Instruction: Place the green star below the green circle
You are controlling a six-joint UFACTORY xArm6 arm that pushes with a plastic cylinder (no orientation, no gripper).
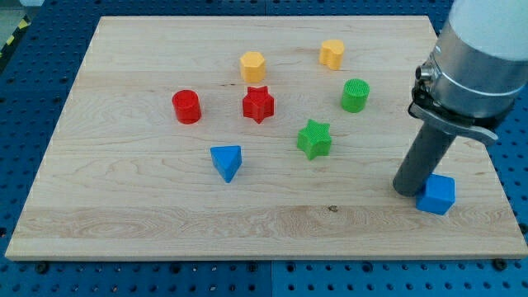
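Note:
The green star [314, 139] lies on the wooden board [124, 206], right of centre. The green circle [355, 96] stands up and to the right of it, a short gap apart. My tip [409, 189] rests on the board at the lower right, well to the right of and below the green star. It touches the left side of a blue cube [436, 195].
A red star [258, 104] and a red circle [187, 106] lie left of the green star. A blue triangle [226, 162] lies at its lower left. Two yellow blocks [252, 66] [332, 54] sit near the top. The board's right edge is close to my tip.

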